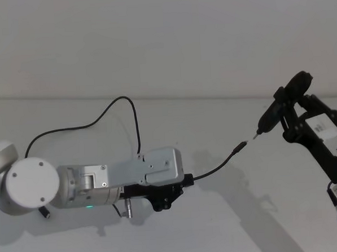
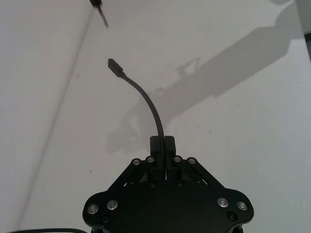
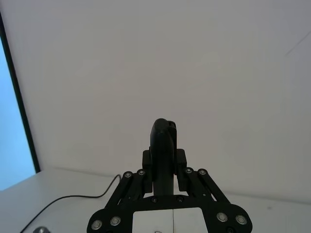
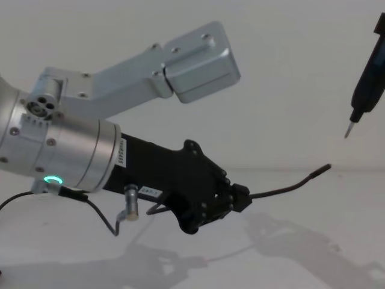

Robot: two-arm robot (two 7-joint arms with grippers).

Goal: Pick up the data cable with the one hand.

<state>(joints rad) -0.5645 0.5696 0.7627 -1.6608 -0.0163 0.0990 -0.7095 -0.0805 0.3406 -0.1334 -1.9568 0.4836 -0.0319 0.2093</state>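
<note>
Jaws of left gripper (image 1: 188, 180), lower centre, clench the data cable (image 1: 219, 167), plug end raised. Right gripper (image 1: 289, 109), right edge, clasps a pointed tool (image 1: 270, 117).

No writing can be read: the small white label (image 4: 150, 191) on the left gripper (image 4: 240, 197) carries print too fine to make out, and the white sticker (image 1: 325, 128) on the right gripper (image 1: 287, 109) shows illegible dark marks

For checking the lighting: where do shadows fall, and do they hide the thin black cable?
Head view: soft grey shadows on the white table right of the black angular left gripper. Left wrist view: shadows pass behind the thin black data cable, which shows clearly.
</note>
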